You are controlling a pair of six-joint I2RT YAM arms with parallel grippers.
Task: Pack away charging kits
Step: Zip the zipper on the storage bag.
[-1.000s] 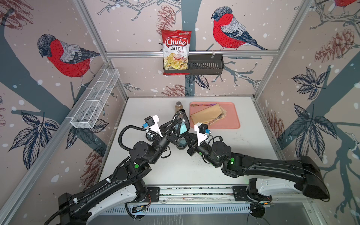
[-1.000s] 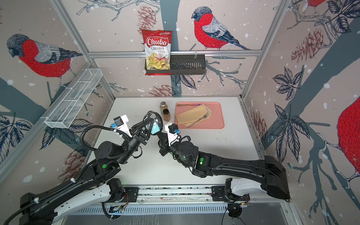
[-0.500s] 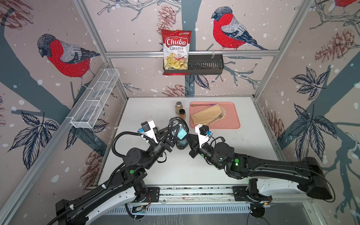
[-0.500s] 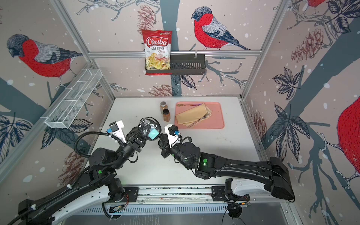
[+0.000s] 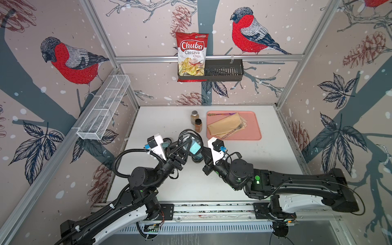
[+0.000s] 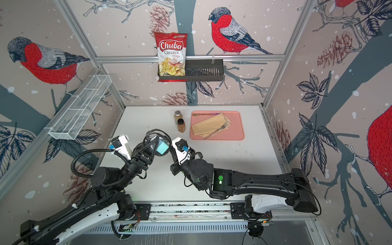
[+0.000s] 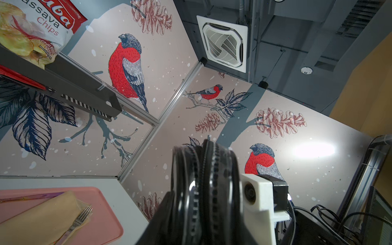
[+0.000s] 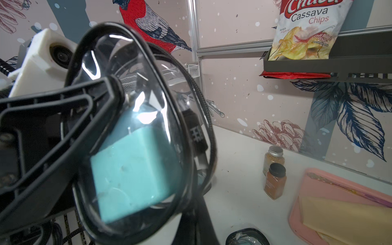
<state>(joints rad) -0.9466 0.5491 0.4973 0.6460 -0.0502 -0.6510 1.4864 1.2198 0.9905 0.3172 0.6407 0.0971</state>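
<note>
Looking into a robot test cell in a lab: aluminium frame (image 5: 254,56) holding bird-printed wall panels (image 5: 152,84), boxing in a white table (image 5: 161,118). Carrying the left arm (image 5: 118,214) and right arm (image 5: 297,184) on a front mounting rail (image 5: 212,209). Showing overhead in the left wrist view — air-conditioning cassette (image 7: 224,43) and bare grey ceiling (image 7: 314,25).

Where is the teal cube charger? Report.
Mid-table in both top views, the teal cube charger sits inside the clear black-rimmed oval case in the left gripper, near the brown spice jars.
</note>
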